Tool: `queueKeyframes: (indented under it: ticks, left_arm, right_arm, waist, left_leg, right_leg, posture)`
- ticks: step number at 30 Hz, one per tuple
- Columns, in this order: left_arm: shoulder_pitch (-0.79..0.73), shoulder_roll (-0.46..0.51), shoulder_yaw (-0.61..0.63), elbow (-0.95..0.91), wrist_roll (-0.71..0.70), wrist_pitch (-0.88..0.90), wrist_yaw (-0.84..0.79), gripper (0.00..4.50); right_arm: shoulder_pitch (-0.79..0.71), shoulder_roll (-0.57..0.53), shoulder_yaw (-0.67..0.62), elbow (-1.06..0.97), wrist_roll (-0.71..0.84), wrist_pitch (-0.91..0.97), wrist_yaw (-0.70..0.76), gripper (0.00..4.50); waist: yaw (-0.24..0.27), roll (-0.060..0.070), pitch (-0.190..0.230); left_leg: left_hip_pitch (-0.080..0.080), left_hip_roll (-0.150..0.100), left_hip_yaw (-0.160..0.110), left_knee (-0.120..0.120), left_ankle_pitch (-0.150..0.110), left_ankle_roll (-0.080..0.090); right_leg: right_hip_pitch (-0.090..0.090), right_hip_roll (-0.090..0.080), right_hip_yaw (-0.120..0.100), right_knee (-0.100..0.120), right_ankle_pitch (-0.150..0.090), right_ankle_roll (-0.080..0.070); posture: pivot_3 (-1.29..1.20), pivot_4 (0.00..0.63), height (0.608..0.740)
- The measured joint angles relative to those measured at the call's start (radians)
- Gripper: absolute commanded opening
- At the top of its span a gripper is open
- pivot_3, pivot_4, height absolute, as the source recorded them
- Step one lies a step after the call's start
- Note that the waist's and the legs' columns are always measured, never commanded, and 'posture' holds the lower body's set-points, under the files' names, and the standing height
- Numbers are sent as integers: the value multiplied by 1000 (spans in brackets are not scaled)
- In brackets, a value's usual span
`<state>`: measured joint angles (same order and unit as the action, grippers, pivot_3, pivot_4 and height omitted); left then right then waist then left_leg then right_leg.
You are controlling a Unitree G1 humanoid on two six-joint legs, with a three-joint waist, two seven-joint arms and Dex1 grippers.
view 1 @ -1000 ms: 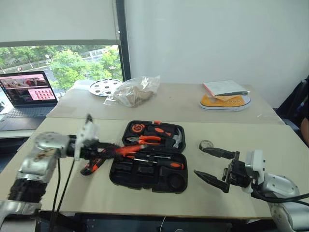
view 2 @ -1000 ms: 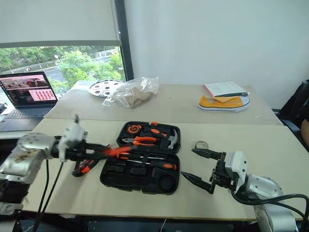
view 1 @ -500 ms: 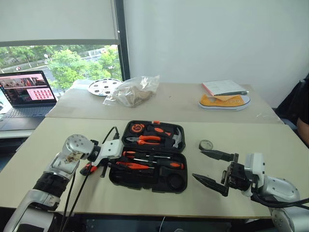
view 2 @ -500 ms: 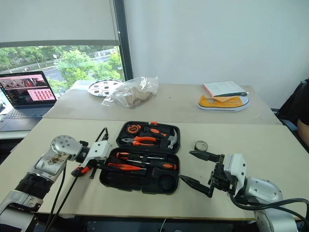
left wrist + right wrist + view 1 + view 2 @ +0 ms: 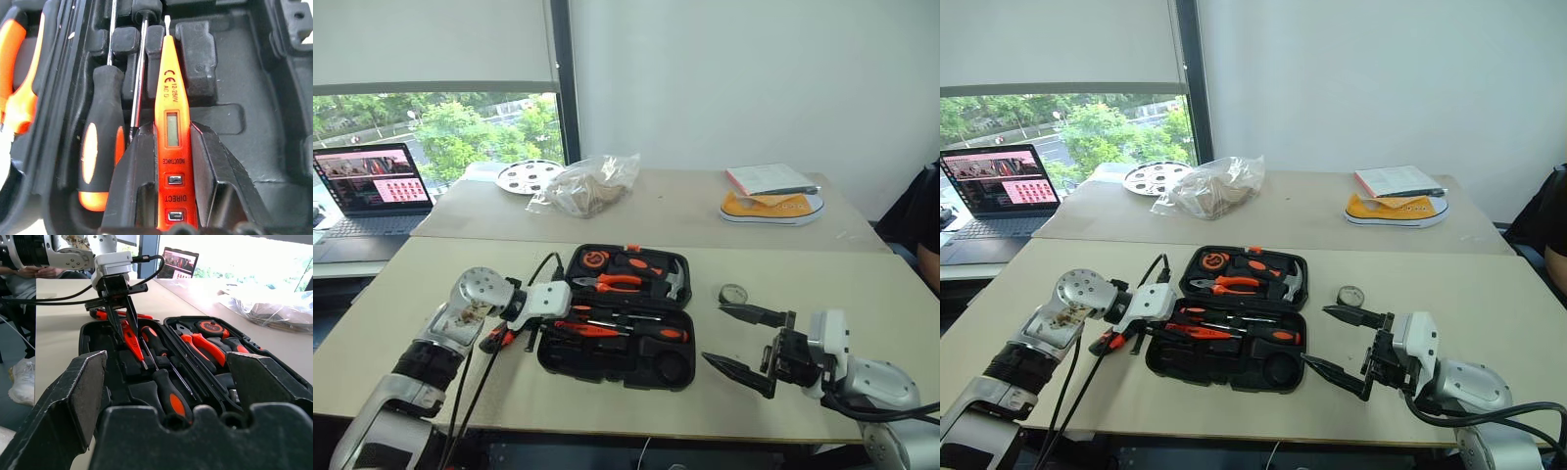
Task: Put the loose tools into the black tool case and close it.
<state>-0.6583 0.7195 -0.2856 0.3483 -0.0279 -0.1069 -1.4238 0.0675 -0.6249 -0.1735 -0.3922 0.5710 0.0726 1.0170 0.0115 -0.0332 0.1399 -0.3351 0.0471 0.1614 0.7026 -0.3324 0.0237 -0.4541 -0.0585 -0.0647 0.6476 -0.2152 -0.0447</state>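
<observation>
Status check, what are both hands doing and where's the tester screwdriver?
Left hand shut on the tester screwdriver, over the open tool case. Right hand open, holding nothing. Nothing blocking.

Two pale beige tables (image 5: 636, 211) are set end to end, the far one pushed against a plain white wall (image 5: 744, 78). At far left a window (image 5: 440, 127) is seen, half covered by a white roller blind (image 5: 431, 44) and edged by a dark frame (image 5: 563, 78); green trees are lit by daylight outside. An open laptop (image 5: 372, 186) is placed at the left.
</observation>
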Motion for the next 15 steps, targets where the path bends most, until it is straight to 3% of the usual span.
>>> queueKeyframes:
  ticks: [8, 10, 14, 15]
  left_arm:
    - [-5, 1, -9, 3, 1, 12, -20, 461]
    - [-5, 0, -9, 0, 0, 30, -22, 1461]
    - [-5, -11, 0, 4, -3, 52, -2, 2622]
    - [-5, -17, 12, 12, -15, 48, 0, 2622]
  right_arm:
    - [-1, 0, 1, 0, 0, 0, 0, 4500]
    - [-2, 0, 2, 1, 0, 0, 0, 4500]
    - [-10, 0, 3, 8, -1, 0, 1, 4500]
    - [-10, 0, 3, 10, -1, 0, 1, 4500]
  waist:
    - [0, 0, 0]
    - [0, 0, 0]
    - [-3, 1, 0]
    - [-4, 1, 0]
  left_leg:
    - [0, 0, 0, 0, 0, 0]
    - [0, 0, 0, 0, 0, 0]
    - [0, 0, 0, 0, 0, 0]
    - [0, 0, 0, 0, 0, 0]
  right_leg:
    - [0, 0, 0, 0, 0, 0]
    - [0, 0, 0, 0, 0, 0]
    - [0, 0, 0, 0, 0, 0]
    - [0, 0, 0, 0, 0, 0]
  posture:
    - [0, 150, 740]
    - [0, 150, 740]
    - [0, 150, 740]
    - [0, 150, 740]
